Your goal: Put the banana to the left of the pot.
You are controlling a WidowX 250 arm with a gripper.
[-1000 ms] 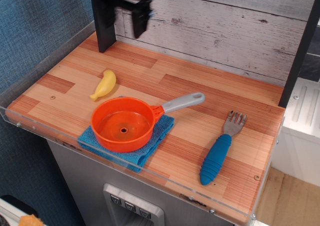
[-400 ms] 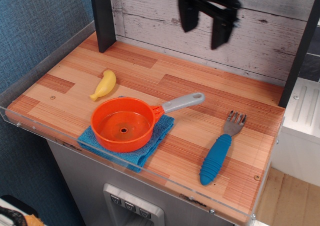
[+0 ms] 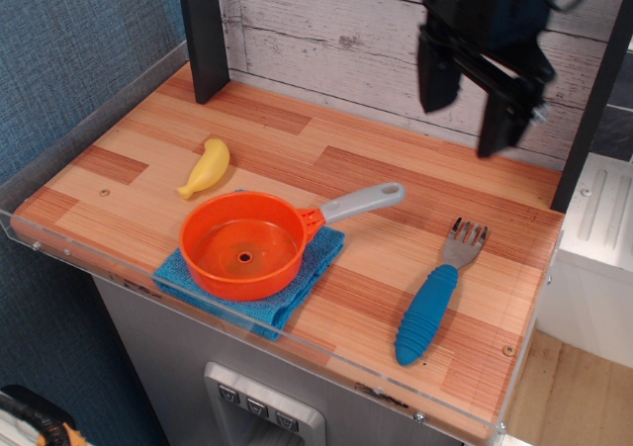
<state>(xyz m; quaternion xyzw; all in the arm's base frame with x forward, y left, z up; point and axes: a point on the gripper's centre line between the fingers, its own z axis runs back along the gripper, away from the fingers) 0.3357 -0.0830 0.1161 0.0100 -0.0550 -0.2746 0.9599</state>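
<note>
The small yellow banana (image 3: 206,167) lies on the wooden table, just up and left of the pot. The orange pot (image 3: 243,244) sits on a blue cloth (image 3: 260,283) near the front edge, its grey handle (image 3: 362,202) pointing right. My black gripper (image 3: 467,112) hangs open and empty high above the back right of the table, far from the banana and the pot.
A fork with a blue handle (image 3: 434,299) lies at the right front. A dark post (image 3: 203,33) stands at the back left. A clear plastic rim (image 3: 69,258) edges the table's left and front. A grey plank wall (image 3: 326,31) is behind.
My gripper has swept from the back left across to the back right, and has come somewhat lower. The banana, pot and fork have not moved.
</note>
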